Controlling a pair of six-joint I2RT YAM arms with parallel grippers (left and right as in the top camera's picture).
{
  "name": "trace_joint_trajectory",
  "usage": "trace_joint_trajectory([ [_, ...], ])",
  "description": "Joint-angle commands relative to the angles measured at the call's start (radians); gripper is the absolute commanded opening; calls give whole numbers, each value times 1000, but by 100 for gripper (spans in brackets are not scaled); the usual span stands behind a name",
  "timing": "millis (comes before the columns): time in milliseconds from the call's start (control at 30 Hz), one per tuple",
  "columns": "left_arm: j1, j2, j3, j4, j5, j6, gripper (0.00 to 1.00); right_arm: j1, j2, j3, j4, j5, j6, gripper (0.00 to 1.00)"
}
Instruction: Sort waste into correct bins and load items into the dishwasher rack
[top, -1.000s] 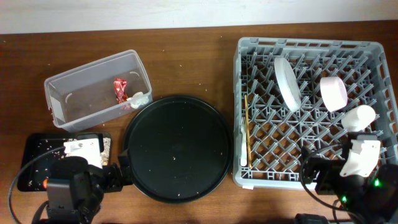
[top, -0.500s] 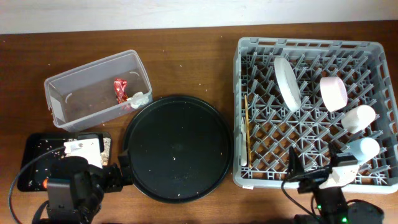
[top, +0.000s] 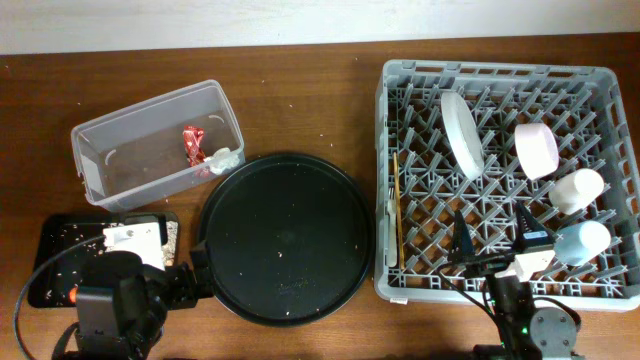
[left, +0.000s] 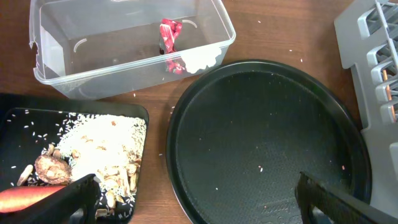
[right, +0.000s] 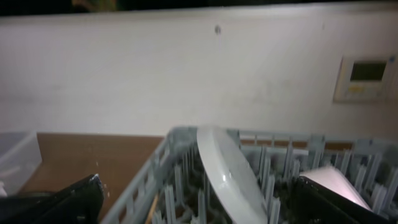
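The clear tub (top: 150, 140) holds the red wrapper (top: 192, 142) and white paper (top: 225, 158); the left wrist view shows the tub (left: 124, 46), wrapper (left: 169, 37) and paper (left: 199, 60) too. The shallow black tray (left: 18, 124) holds beige scraps (left: 106, 149), a brown lump (left: 53, 169) and the carrot (left: 28, 198). The grey rack (top: 505, 75) holds the plate (top: 462, 133), pink bowl (top: 536, 150), white cup (top: 578, 188), light-blue cup (top: 583, 240), wooden stick (top: 398, 210) and fork (top: 390, 235). My left gripper (left: 199, 205) is open and empty. My right gripper (top: 495, 250) is open and empty at the rack's front.
The big round black tray (top: 285, 235) lies between the bins and the rack, with a few crumbs on it. The right wrist view looks along the rack (right: 180, 168) at the plate (right: 227, 171) and the bowl (right: 336, 183), with a wall behind.
My right gripper has drawn back from the light-blue cup, which now stands free in the rack, and has shifted left along the rack's front edge. The left arm has not moved.
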Motion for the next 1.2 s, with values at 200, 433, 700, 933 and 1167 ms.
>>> trace_joint_trajectory([
  [200,3,-2,-3,2,-11,12,99,6,-11,-124,-14,13,-58,98],
  [433,3,-2,-3,2,-11,12,99,6,-11,-124,-47,37,-86,98],
  [700,3,-2,-3,2,-11,12,99,6,-10,-124,-44,35,-85,98],
  [933,3,-2,-3,2,-11,12,99,6,-10,-124,-44,35,-85,98],
  [1167,3,-2,-3,2,-11,12,99,6,-10,-124,-44,35,-85,99],
])
